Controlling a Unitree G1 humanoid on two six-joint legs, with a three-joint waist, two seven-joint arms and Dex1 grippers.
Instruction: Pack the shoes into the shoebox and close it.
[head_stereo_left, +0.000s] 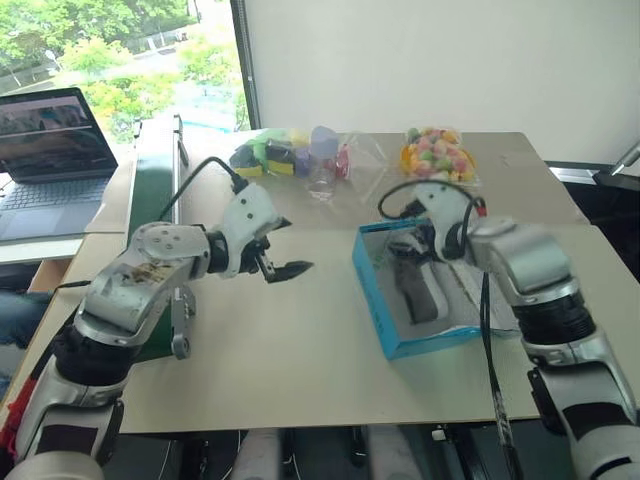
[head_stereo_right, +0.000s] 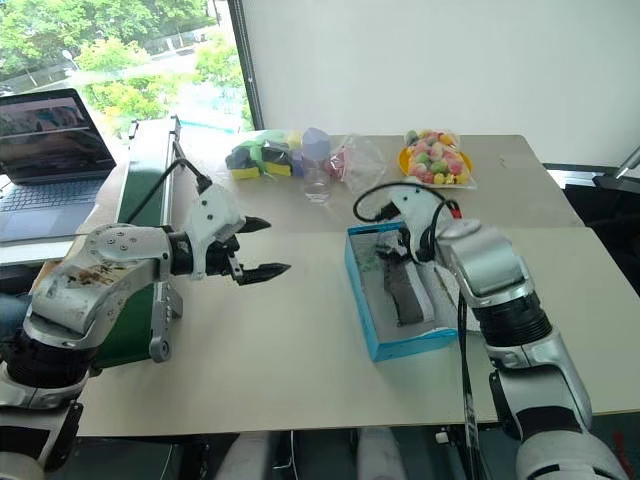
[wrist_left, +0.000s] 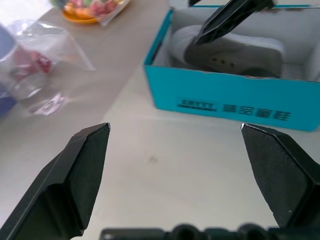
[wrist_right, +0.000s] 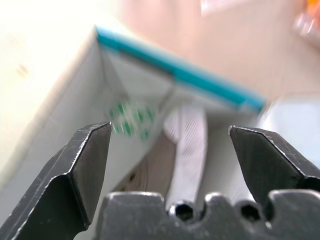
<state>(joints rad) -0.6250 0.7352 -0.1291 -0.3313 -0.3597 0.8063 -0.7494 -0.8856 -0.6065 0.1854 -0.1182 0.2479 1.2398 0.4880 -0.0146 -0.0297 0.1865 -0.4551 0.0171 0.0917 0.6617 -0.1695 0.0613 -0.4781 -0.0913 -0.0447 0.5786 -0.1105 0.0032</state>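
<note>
Inspector: Status, left to right?

Robot: My left gripper (head_stereo_left: 283, 248) hangs wide open, empty. Bright blue cardboard shoebox (head_stereo_left: 372, 285) holds grey-white slipper shoes (head_stereo_left: 420, 290); my right gripper (head_stereo_left: 421, 238) gapes empty above. Risk: snagging the wall, dragging the box.

Both pincers (wrist_left: 175, 165) (wrist_right: 170, 165) wide apart

Laptop (head_stereo_left: 45, 150), candy plate (head_stereo_left: 437, 155), green conveyor belt
</note>
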